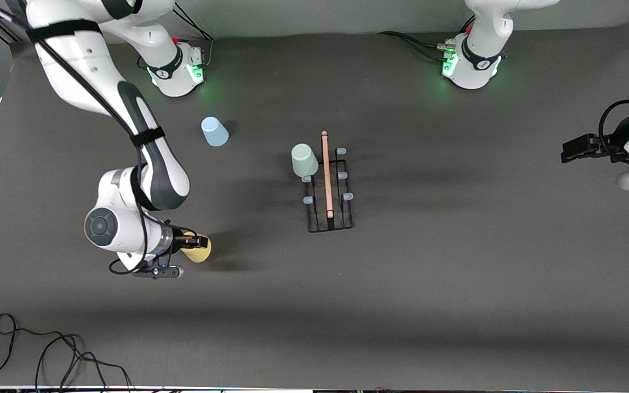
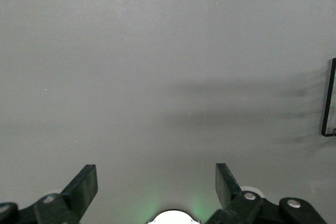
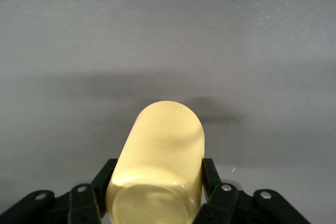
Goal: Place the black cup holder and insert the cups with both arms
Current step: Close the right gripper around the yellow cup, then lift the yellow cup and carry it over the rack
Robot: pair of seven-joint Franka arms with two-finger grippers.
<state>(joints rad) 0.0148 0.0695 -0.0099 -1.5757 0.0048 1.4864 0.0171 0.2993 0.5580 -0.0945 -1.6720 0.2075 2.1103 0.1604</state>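
Note:
The black cup holder (image 1: 329,188) stands at the table's middle with its wooden rod handle on top. The pale mint green cup (image 1: 304,160) sits upside down on one of its pegs, on the side toward the right arm's end. The light blue cup (image 1: 214,131) stands upside down on the table near the right arm's base. My right gripper (image 1: 193,242) is shut on the yellow cup (image 1: 200,249), held upside down low over the table; the right wrist view shows the yellow cup (image 3: 163,150) between the fingers (image 3: 106,174). My left gripper (image 1: 567,150) waits, open and empty (image 2: 156,182), at the left arm's end.
Loose black cables (image 1: 47,349) lie by the table's edge nearest the front camera, at the right arm's end. The green-lit arm bases (image 1: 181,68) (image 1: 470,65) stand along the table's edge farthest from that camera. A corner of the rack (image 2: 329,100) shows in the left wrist view.

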